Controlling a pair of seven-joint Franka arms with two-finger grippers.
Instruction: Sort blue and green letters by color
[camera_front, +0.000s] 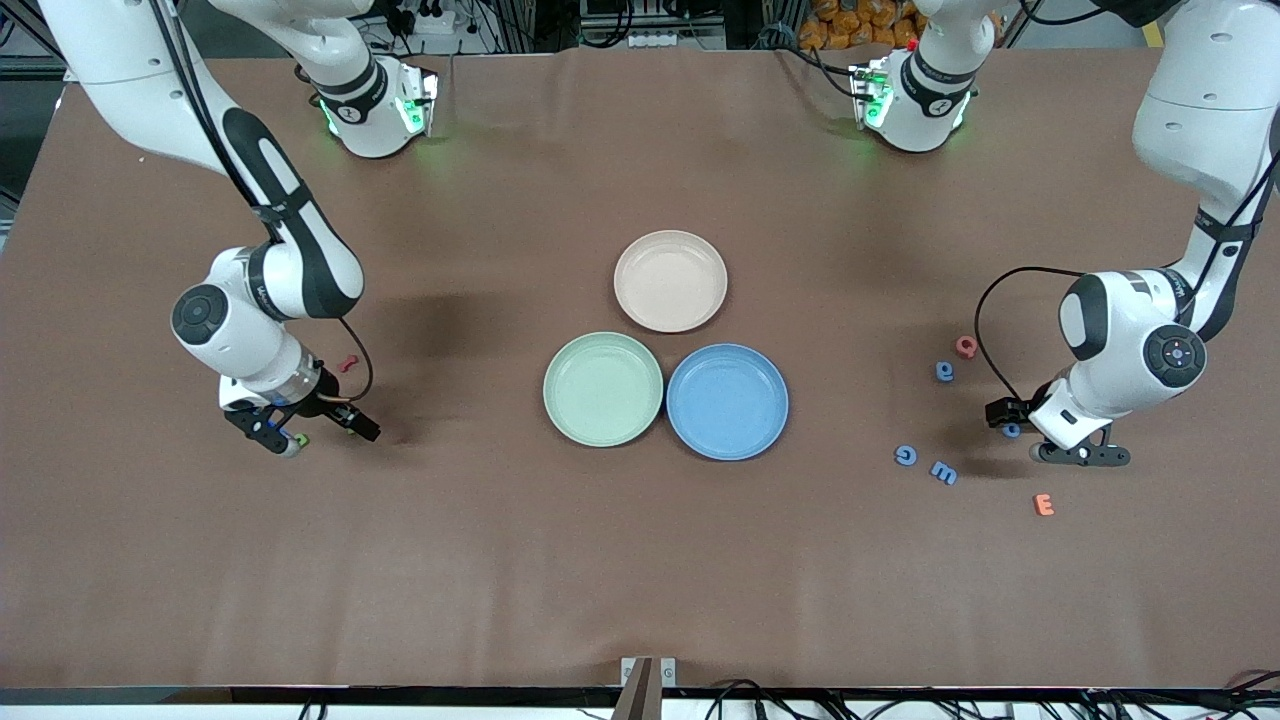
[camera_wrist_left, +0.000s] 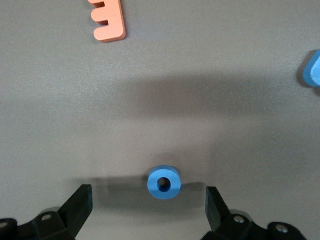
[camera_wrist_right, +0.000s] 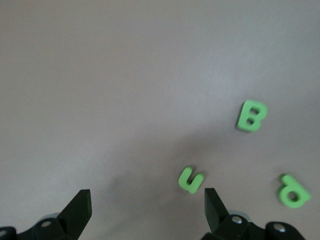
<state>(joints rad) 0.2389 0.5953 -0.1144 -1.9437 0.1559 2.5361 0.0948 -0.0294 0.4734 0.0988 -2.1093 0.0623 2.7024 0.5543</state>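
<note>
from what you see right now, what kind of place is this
Probably a robotics lab. Two white robot arms are mounted on a brown cloth-covered table, with loose cables and equipment racks along its edge, and three shallow plastic plates, cream, pale green and blue, set out for sorting.

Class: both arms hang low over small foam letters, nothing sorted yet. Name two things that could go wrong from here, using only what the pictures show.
1. The left tool is open over the blue O, which sits off-centre between its fingers, so closing might push it aside instead of gripping.
2. The right tool is open, with the green U near one finger and the green B and green P close by; a neighbour could be knocked.
</note>
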